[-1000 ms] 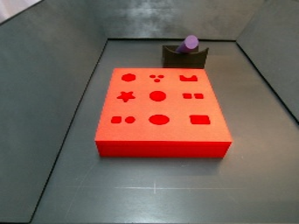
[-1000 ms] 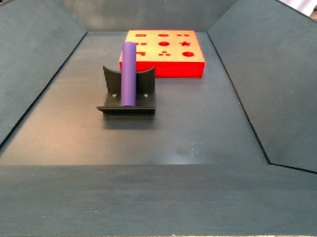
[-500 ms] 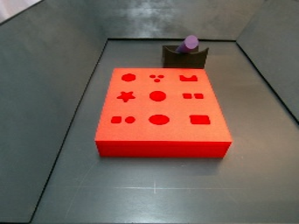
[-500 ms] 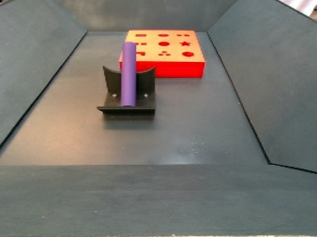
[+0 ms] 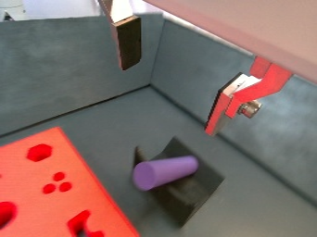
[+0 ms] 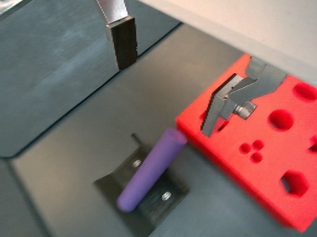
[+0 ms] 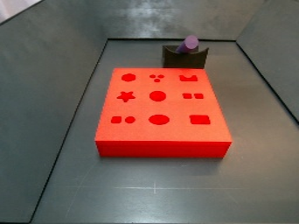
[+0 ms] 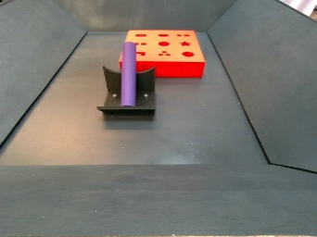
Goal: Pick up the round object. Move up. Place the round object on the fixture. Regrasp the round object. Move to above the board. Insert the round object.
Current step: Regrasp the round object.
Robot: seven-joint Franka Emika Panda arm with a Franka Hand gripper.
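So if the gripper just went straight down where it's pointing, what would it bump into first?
Probably the purple round object lying on the fixture. The open gripper hangs above it with nothing between, though depth is unclear.

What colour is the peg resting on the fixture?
Purple. The peg shows best in a side view, lying along the dark fixture. The gripper hangs open above it.

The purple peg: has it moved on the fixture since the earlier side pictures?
No. In both side views the purple peg lies in the same place on the fixture, beside the red board. The gripper is open above it.
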